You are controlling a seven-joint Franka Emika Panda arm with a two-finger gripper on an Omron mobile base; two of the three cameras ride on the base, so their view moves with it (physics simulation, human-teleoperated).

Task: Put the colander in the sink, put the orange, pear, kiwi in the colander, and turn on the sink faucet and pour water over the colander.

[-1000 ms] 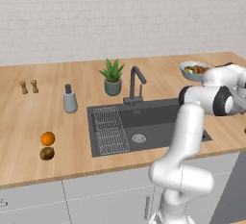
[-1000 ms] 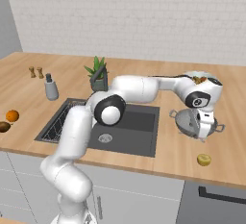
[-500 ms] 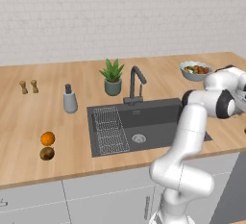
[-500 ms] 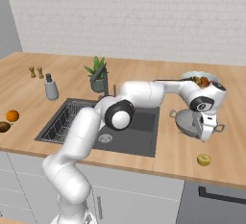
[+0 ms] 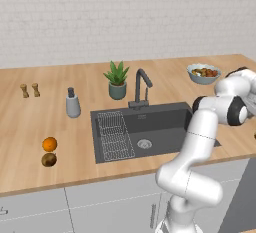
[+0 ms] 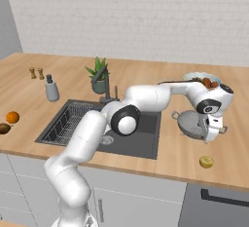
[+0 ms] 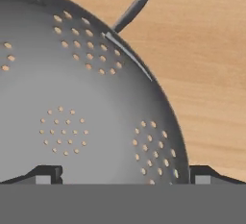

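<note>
The colander (image 6: 190, 123), a grey perforated metal bowl, sits on the wooden counter right of the sink (image 6: 146, 133). My gripper (image 6: 214, 127) hangs at its right rim, open. In the hand view the colander (image 7: 86, 103) lies close below, its loop handle (image 7: 139, 2) at the top, and my gripper (image 7: 125, 177) holds its two fingertips (image 7: 45, 175) wide apart over the bowl's wall. The pear (image 6: 206, 161) lies on the counter in front of the colander. The orange (image 5: 49, 144) and the kiwi (image 5: 48, 160) rest side by side left of the sink (image 5: 160, 119). Behind the basin stands the sink faucet (image 5: 141, 84); no water runs.
A pale blue bowl of mixed fruit (image 5: 203, 73) stands behind the colander. A potted plant (image 5: 117, 79), a soap dispenser (image 5: 73, 103) and two small shakers (image 5: 30, 90) line the back. A wire rack (image 5: 114, 136) fills the basin's left part.
The hand has edged slightly right and down at the colander, and the elbow has swung with it. The jaws stay wide open and the colander has not moved.
</note>
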